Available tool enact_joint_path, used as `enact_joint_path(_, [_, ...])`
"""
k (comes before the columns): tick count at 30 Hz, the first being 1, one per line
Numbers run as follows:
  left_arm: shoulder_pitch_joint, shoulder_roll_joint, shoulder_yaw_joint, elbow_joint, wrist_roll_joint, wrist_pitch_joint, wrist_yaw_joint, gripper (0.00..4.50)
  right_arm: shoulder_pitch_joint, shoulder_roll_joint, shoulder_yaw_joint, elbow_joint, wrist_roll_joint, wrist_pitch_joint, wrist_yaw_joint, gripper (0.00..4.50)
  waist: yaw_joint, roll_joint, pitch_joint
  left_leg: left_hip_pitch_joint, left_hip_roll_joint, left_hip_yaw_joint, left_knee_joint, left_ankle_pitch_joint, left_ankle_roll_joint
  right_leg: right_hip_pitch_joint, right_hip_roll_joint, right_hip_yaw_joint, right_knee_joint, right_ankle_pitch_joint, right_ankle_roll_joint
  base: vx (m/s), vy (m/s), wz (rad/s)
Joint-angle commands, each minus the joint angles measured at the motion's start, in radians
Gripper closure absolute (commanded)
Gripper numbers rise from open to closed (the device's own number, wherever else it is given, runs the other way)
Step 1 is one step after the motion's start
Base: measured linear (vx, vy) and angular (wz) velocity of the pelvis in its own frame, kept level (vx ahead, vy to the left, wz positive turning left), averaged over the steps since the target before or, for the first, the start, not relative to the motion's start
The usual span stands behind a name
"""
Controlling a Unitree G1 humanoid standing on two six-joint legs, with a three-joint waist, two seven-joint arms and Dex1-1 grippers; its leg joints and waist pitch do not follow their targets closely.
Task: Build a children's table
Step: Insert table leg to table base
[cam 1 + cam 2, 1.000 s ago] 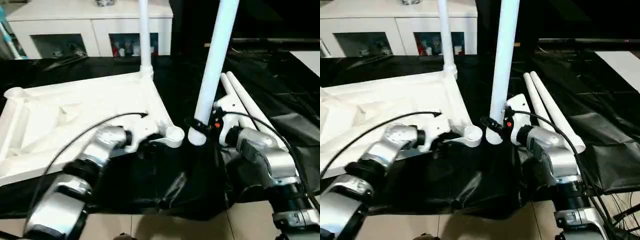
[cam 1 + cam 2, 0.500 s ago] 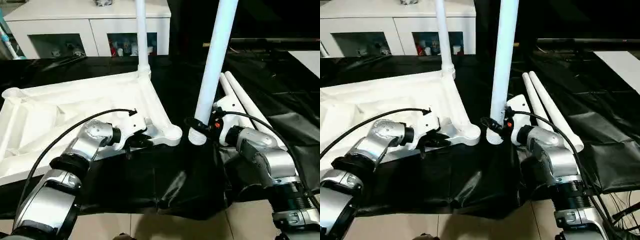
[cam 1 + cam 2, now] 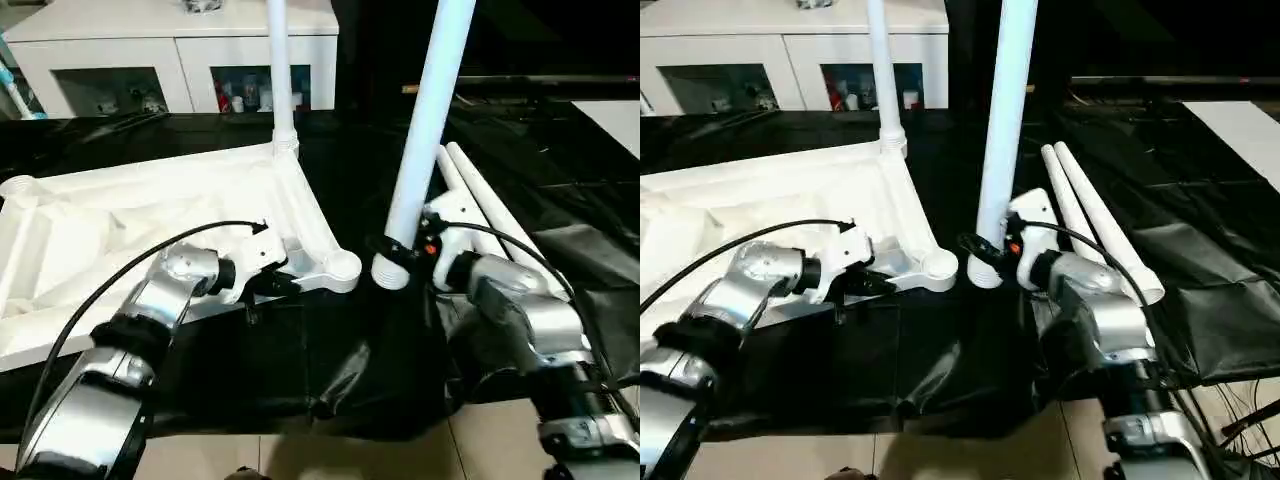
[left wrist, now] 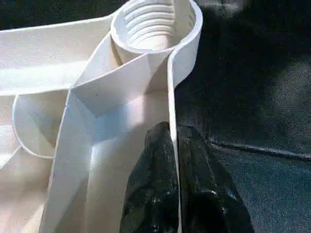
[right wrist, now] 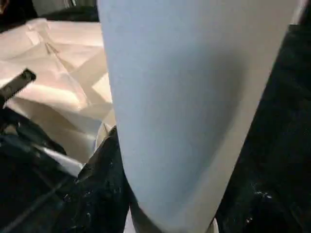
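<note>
Black sheeting (image 3: pixel 330 340) underlies everything; left gripper (image 4: pixel 172 145) pinches the tabletop (image 3: pixel 150 215) rim, right gripper (image 3: pixel 392 252) clasps an upright leg (image 3: pixel 425 120).

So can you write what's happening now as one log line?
left gripper: shut on tabletop rim | right gripper: holds leg upright | corner socket: empty

Head pair looking down, wrist cameras close on table top (image 4: pixel 121 92) and leg
</note>
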Motion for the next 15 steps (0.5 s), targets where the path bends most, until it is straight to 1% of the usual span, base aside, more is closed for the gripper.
enact_joint_path(1, [0.056, -0.021, -0.006, -0.026, -0.034, 0.01, -0.006, 4.5, -0.031, 0.015, -0.022, -0.001, 0.034, 0.014, -0.014, 2.63, 0.008, -0.018, -0.074, 0.017, 0.021, -0.004, -0.06, -0.149, 0.048, 0.05, -0.072, 0.036, -0.065, -0.078, -0.23, 0.0, 0.0, 0.0])
enact_joint_path(2, [0.073, -0.028, -0.016, -0.044, -0.028, 0.017, 0.0, 4.5, -0.036, 0.024, -0.021, 0.006, 0.039, 0.017, -0.013, 2.63, 0.007, -0.021, -0.074, 0.018, 0.022, -0.003, -0.059, -0.147, 0.05, 0.05, -0.071, 0.037, -0.064, -0.074, -0.232, 0.0, 0.0, 0.0])
enact_joint_path(3, [0.093, -0.039, -0.031, -0.072, -0.024, 0.03, 0.004, 4.5, -0.046, 0.036, -0.014, 0.022, 0.038, 0.014, -0.008, 2.63, 0.009, -0.017, -0.073, 0.018, 0.021, -0.002, -0.06, -0.148, 0.051, 0.048, -0.071, 0.036, -0.066, -0.08, -0.228, 0.0, 0.0, 0.0])
enact_joint_path(4, [0.094, -0.04, -0.032, -0.074, -0.024, 0.031, 0.004, 4.5, -0.047, 0.037, -0.013, 0.024, 0.038, 0.014, -0.008, 2.63, 0.008, -0.022, -0.072, 0.018, 0.022, -0.002, -0.061, -0.152, 0.049, 0.048, -0.071, 0.036, -0.065, -0.089, -0.228, 0.0, 0.0, 0.0])
enact_joint_path(5, [0.102, -0.047, -0.038, -0.088, -0.023, 0.04, 0.007, 4.5, -0.052, 0.044, -0.013, 0.034, 0.041, 0.015, -0.004, 2.64, 0.008, -0.023, -0.072, 0.019, 0.022, -0.001, -0.061, -0.156, 0.049, 0.048, -0.072, 0.037, -0.066, -0.097, -0.226, 0.0, 0.0, 0.0])
enact_joint_path(6, [0.109, -0.058, -0.046, -0.102, -0.021, 0.048, 0.013, 4.5, -0.063, 0.054, -0.013, 0.048, 0.046, 0.015, 0.0, 2.64, 0.009, -0.022, -0.071, 0.02, 0.022, -0.001, -0.061, -0.165, 0.045, 0.046, -0.072, 0.037, -0.068, -0.118, -0.222, 0.0, 0.0, 0.0])
enact_joint_path(7, [0.111, -0.066, -0.05, -0.108, -0.017, 0.054, 0.019, 4.5, -0.072, 0.057, -0.009, 0.06, 0.045, 0.017, 0.005, 2.64, 0.012, -0.025, -0.071, 0.021, 0.022, 0.0, -0.062, -0.17, 0.043, 0.045, -0.073, 0.038, -0.071, -0.134, -0.217, 0.0, 0.0, 0.0])
enact_joint_path(9, [0.109, -0.073, -0.054, -0.108, -0.01, 0.055, 0.029, 4.5, -0.083, 0.06, -0.003, 0.072, 0.043, 0.02, 0.012, 2.64, 0.016, -0.022, -0.07, 0.022, 0.023, 0.0, -0.063, -0.175, 0.038, 0.043, -0.072, 0.037, -0.071, -0.147, -0.207, 0.0, 0.0, 0.0])
enact_joint_path(10, [0.11, -0.079, -0.057, -0.113, -0.004, 0.06, 0.035, 4.5, -0.091, 0.061, 0.001, 0.082, 0.042, 0.027, 0.021, 2.64, 0.015, -0.031, -0.07, 0.021, 0.021, 0.001, -0.064, -0.18, 0.036, 0.044, -0.071, 0.037, -0.073, -0.152, -0.202, 0.0, 0.0, 0.0])
enact_joint_path(11, [0.111, -0.081, -0.059, -0.117, 0.0, 0.064, 0.039, 4.5, -0.095, 0.062, 0.002, 0.086, 0.042, 0.032, 0.026, 2.64, 0.015, -0.031, -0.07, 0.021, 0.021, 0.001, -0.064, -0.18, 0.036, 0.044, -0.071, 0.037, -0.073, -0.152, -0.202, 0.0, 0.0, 0.0])
enact_joint_path(12, [0.104, -0.084, -0.062, -0.116, 0.011, 0.067, 0.046, 4.5, -0.101, 0.049, 0.027, 0.089, 0.035, 0.06, 0.056, 2.64, 0.019, -0.028, -0.071, 0.022, 0.022, 0.001, -0.063, -0.173, 0.039, 0.043, -0.073, 0.037, -0.072, -0.152, -0.197, 0.0, 0.0, 0.0])
enact_joint_path(14, [0.101, -0.084, -0.063, -0.116, 0.015, 0.068, 0.048, 4.5, -0.102, 0.043, 0.039, 0.09, 0.033, 0.07, 0.069, 2.64, 0.021, -0.029, -0.072, 0.022, 0.021, 0.001, -0.063, -0.169, 0.041, 0.044, -0.071, 0.036, -0.071, -0.145, -0.19, 0.0, 0.0, 0.0])
enact_joint_path(15, [0.1, -0.081, -0.064, -0.125, 0.02, 0.076, 0.051, 4.5, -0.106, 0.039, 0.049, 0.102, 0.025, 0.07, 0.079, 2.64, 0.022, -0.03, -0.072, 0.022, 0.021, 0.002, -0.063, -0.169, 0.042, 0.043, -0.073, 0.037, -0.071, -0.142, -0.188, 0.0, 0.0, 0.0])
